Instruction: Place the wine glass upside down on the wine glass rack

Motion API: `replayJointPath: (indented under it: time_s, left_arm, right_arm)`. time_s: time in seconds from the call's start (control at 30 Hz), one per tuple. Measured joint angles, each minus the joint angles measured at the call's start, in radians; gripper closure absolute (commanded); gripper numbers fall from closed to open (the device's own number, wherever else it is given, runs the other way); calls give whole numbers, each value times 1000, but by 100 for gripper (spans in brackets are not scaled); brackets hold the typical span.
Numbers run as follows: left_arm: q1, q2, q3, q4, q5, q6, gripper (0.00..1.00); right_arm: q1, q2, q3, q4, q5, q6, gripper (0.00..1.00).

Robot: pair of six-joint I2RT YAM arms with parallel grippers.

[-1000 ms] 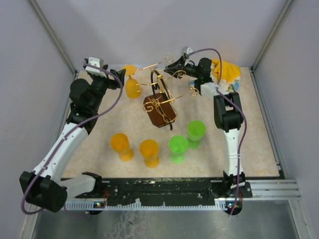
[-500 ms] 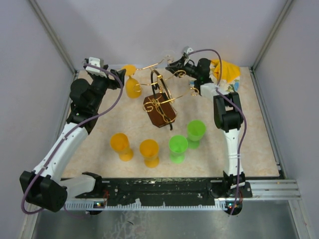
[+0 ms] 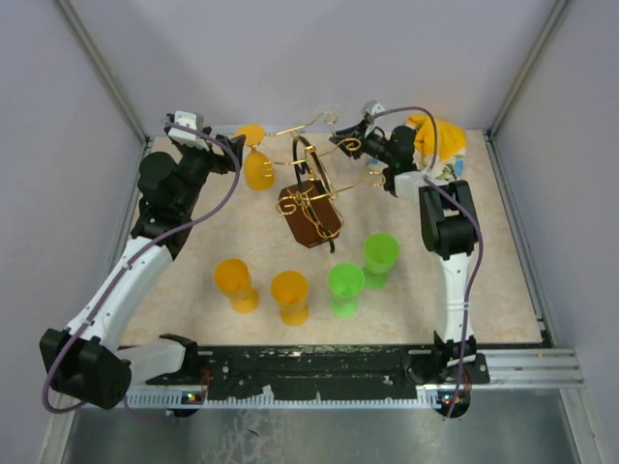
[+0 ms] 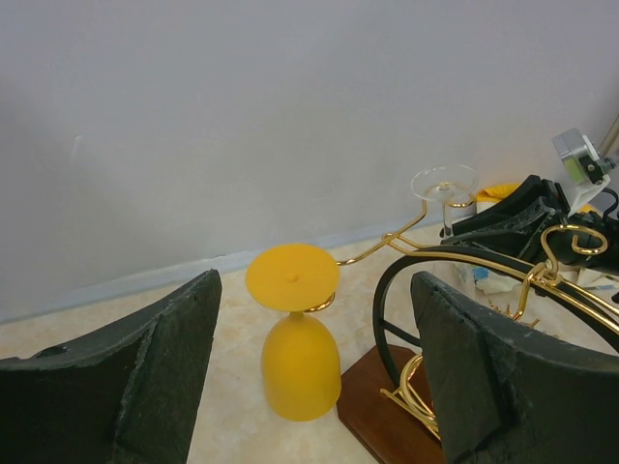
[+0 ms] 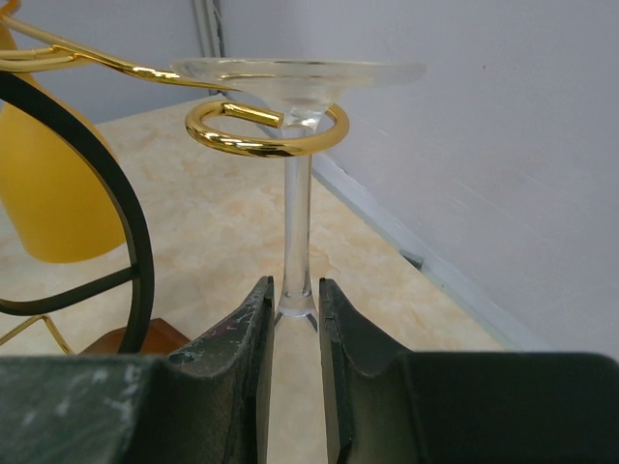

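Note:
A clear wine glass [image 5: 297, 222] hangs upside down, its foot [image 5: 300, 72] resting on a curled gold hook [image 5: 261, 135] of the wine glass rack [image 3: 311, 213]. My right gripper [image 5: 296, 290] is shut on the bottom of the stem, where it meets the bowl; the bowl is hidden behind the fingers. In the top view the right gripper [image 3: 360, 138] is at the rack's back right arm. My left gripper [image 4: 311, 290] is open and faces a yellow glass [image 4: 300, 372] that hangs upside down on the rack's left arm, without touching it.
Two orange glasses [image 3: 235, 282] [image 3: 290, 295] and two green glasses [image 3: 344, 287] [image 3: 379, 257] stand on the table in front of the rack. A yellow cloth [image 3: 440, 135] lies at the back right corner. The back wall is close behind the rack.
My right wrist has shifted slightly to the right along the back with the clear glass. The left arm has not moved.

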Motion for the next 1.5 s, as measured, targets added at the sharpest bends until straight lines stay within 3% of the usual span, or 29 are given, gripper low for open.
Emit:
replayJointPath:
  time_s: [0.3,0.83,1.17,1.3,1.5]
  left_arm:
    - [1,1,0,2,0,0,15]
    - [1,17,0,5,0,-1,15]
    - [2,17,-2,5,0,-3,15]
    - [2,18,-3,5,0,-8,15]
    - [2,20,-3,5,0,-18,14]
  right_arm:
    - [-8,-23,-61,85,39,47,89]
    - [-11,-42,-177,290,68,130,89]
    - [-13,-43,-189,339,9,166,72]
    - [-13,-62,-221,332,4,156,58]
    - [-25,-117,-295,324,23,145,50]
